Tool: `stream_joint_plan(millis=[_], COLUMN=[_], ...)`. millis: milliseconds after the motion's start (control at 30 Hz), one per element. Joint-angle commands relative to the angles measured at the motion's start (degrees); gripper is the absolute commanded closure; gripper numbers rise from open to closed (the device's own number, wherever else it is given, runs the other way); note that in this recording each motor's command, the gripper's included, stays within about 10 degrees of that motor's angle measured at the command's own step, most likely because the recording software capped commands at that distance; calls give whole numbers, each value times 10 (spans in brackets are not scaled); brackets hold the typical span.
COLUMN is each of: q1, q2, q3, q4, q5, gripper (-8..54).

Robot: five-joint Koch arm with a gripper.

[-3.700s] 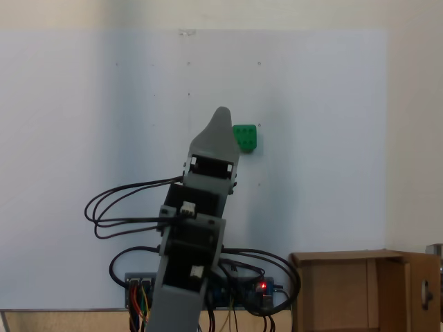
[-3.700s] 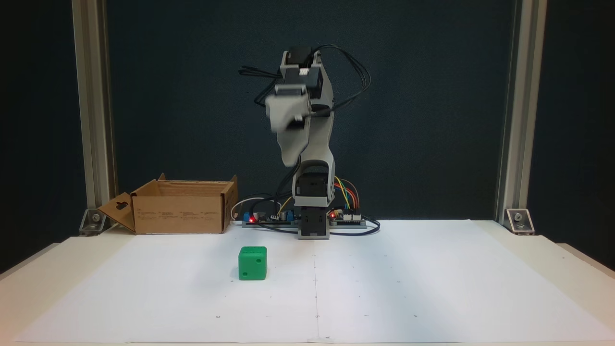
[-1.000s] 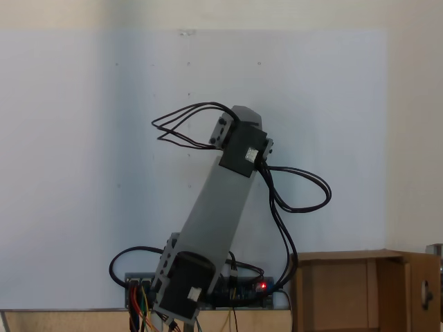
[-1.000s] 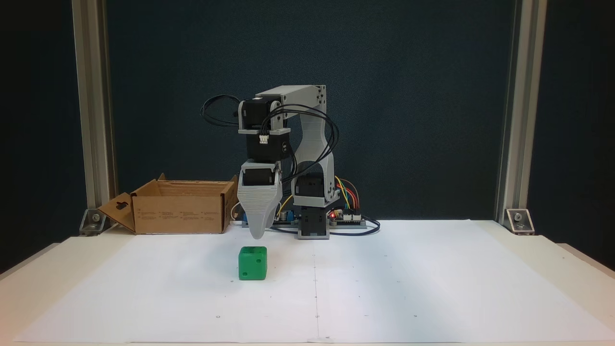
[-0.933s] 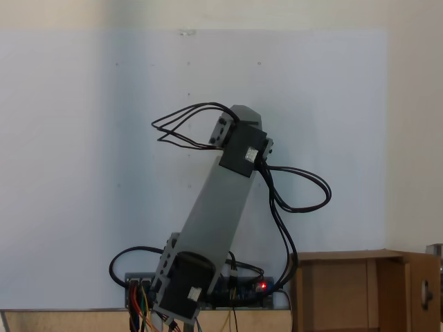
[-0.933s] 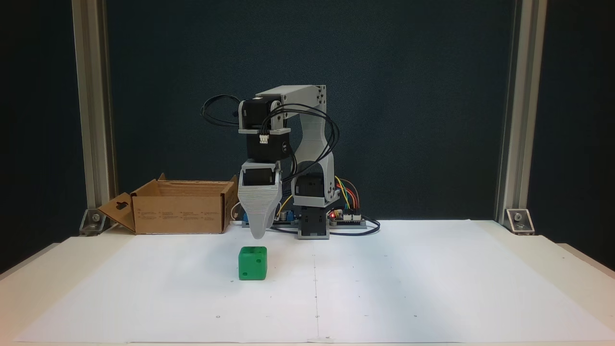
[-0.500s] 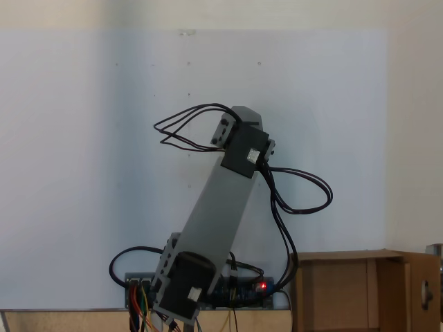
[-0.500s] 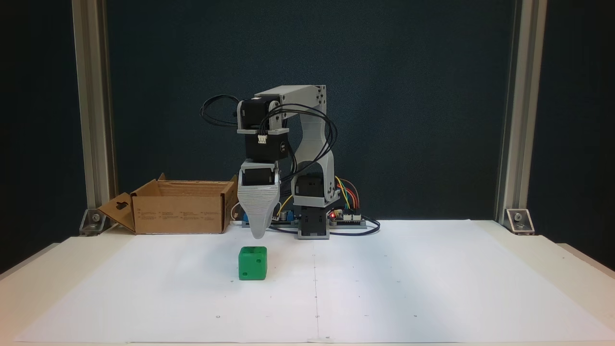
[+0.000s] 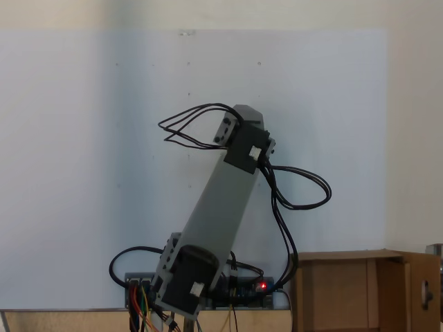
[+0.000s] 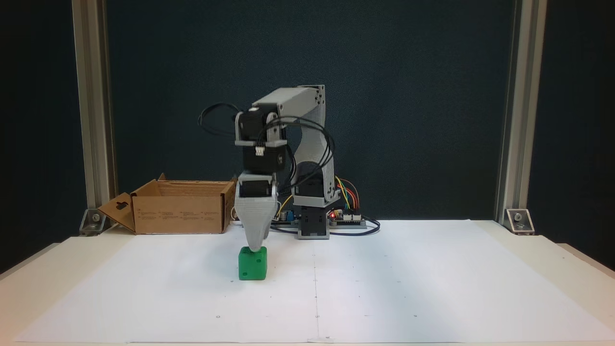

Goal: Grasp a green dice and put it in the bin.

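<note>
White paper sheet (image 10: 432, 288), 2 aluminium posts (image 10: 93, 110), dark backdrop (image 10: 423, 96)

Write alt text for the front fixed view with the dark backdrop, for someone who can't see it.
A grey robot arm reaches down so its gripper tip meets the top of a green dice on white paper. An open cardboard box sits behind and to the left in this view, beside the arm's base.

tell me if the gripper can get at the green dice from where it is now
Probably yes. In a fixed view the gripper hangs pointing down with its tip right at the top of the green dice, and nothing stands between them on the white paper. Its jaws are part open.
</note>
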Motion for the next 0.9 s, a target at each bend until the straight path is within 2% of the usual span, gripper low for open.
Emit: stream_joint_plan(millis=[0, 867], q1=[2, 19], q2=[3, -41], q3=[-4, 45], q4=[-26, -114], q5=[-40, -40], gripper=[0, 9])
